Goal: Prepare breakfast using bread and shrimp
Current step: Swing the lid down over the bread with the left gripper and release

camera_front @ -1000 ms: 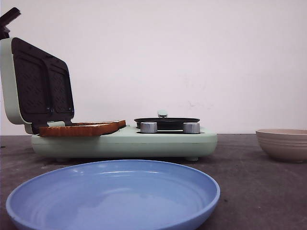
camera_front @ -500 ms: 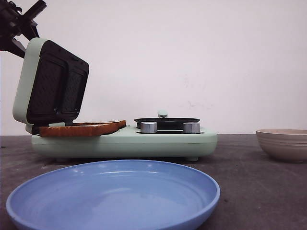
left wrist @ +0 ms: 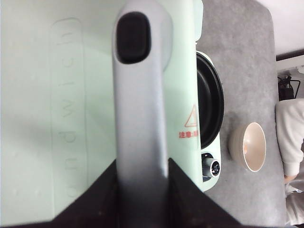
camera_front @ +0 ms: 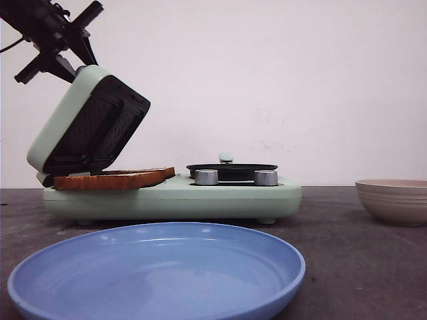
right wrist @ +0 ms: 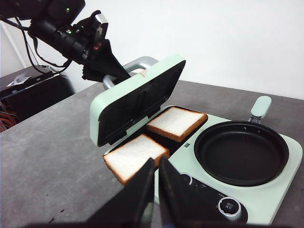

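Observation:
Two slices of bread [right wrist: 176, 121] [right wrist: 135, 156] lie side by side on the lower plate of the mint-green sandwich maker [camera_front: 173, 199]. From the front they show as one brown crust edge [camera_front: 113, 179]. The lid [camera_front: 90, 127] is tilted about halfway down over them. My left gripper [camera_front: 70, 57] [left wrist: 141, 164] is shut on the lid's grey handle [left wrist: 140, 95]. My right gripper [right wrist: 156, 162] hovers shut and holds nothing, well away from the bread. A faint orange bit, perhaps the shrimp [left wrist: 245, 148], shows inside the beige bowl [left wrist: 248, 146].
A black frying pan [right wrist: 241, 151] sits in the maker's right half, with two knobs [camera_front: 207, 177] [camera_front: 266, 177] in front. A large blue plate [camera_front: 157, 273] lies nearest the camera. The beige bowl [camera_front: 393, 199] stands at the right on the dark grey table [camera_front: 347, 267].
My left gripper has moved right and down with the handle. The lid has swung from nearly upright to about halfway down over the bread.

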Robot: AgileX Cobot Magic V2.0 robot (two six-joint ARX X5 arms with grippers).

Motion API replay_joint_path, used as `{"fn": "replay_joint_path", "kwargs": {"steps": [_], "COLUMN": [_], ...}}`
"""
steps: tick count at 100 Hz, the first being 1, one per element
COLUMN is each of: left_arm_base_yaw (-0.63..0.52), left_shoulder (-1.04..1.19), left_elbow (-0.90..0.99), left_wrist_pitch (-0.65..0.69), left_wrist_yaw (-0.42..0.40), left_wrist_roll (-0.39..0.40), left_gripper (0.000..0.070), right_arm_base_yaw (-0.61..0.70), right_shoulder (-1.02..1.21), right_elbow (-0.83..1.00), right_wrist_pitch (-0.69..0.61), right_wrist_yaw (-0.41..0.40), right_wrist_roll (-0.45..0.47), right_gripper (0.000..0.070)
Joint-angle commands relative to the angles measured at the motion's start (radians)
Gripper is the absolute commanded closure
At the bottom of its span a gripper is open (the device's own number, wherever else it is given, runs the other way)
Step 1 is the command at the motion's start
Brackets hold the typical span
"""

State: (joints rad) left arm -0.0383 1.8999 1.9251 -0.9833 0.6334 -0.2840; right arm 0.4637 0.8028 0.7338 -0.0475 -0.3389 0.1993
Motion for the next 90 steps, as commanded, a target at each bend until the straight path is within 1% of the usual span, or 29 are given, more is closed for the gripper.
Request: {"fn": "replay_joint_path", "kwargs": {"steps": [1,18,44,68,90], "left_arm_base_yaw": [-0.019,-0.081,-0.17,-0.231,-0.261], "left_shoulder": [0.035,0.045,0.095,0.194,0.262], "left_elbow": [0.015,0.015,0.015,0.015,0.015], "left_wrist_pitch": [0.055,0.098,0.171,0.139,0.126], "left_wrist_yaw": [-0.026,-0.126,-0.215,-0.22,-0.22], "left_wrist_roll": [0.059,0.059,0.059,0.063,0.062], "left_gripper": [0.069,0.069,0.069,0.0689,0.0683], "right_arm_base_yaw": [0.006,0.006,0.006,0.006,0.006], "right_shoulder": [0.006,0.006,0.006,0.006,0.004], "right_elbow": [0.006,0.006,0.006,0.006,0.006], "right_wrist_pitch": [0.008,0.008,0.008,0.008,0.007], "right_wrist_yaw": [-0.001,0.0,0.0,0.0,0.0], "right_wrist_roll": [0.01,0.01,0.01,0.01,0.011], "right_gripper": [0.0695,0.0695,0.0695,0.0695,0.0695]}}
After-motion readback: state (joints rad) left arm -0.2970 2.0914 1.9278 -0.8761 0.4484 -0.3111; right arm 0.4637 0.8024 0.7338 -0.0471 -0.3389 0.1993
